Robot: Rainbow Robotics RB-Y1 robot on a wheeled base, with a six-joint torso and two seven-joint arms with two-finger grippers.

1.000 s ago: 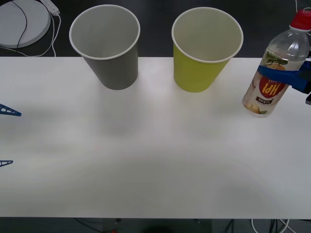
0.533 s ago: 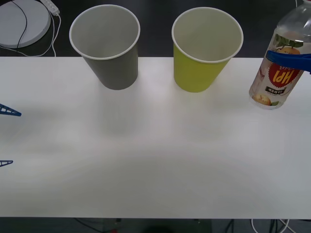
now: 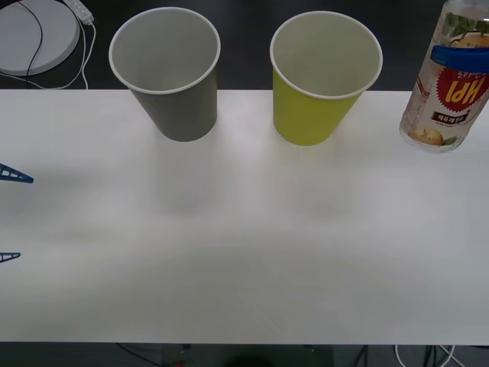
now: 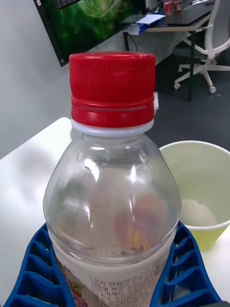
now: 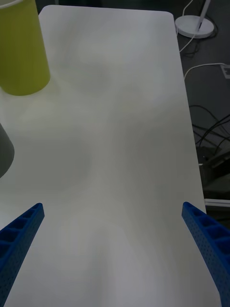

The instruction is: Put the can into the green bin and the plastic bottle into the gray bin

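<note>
White table (image 3: 244, 252) stretching below, dark floor behind. Hanging at the far right, clear of the tabletop: bottle (image 3: 449, 84), upright, label facing forward, sitting to the right of the green bin (image 3: 325, 76) and well apart from the gray bin (image 3: 168, 73) beyond it. Gripping the bottle around its body: right gripper (image 4: 112, 283), blue ribbed fingers (image 4: 33, 268) pressing in from both sides just under the shoulder, red cap (image 4: 112, 88) standing free above. Waiting at the left edge: left gripper (image 5: 115, 254), fingers spread wide, holding nothing. Carrying well from here probably calling for height enough to clear both white rims, passing over the green bin without letting go, keeping the bottle upright, centring over the gray mouth before releasing. Cutting off the bottle's top in the front view; hiding the gripper's wrist past the right edge. Lying pale on the green bin's floor in the right wrist view: something hard to make out, possibly only its bottom.
</note>
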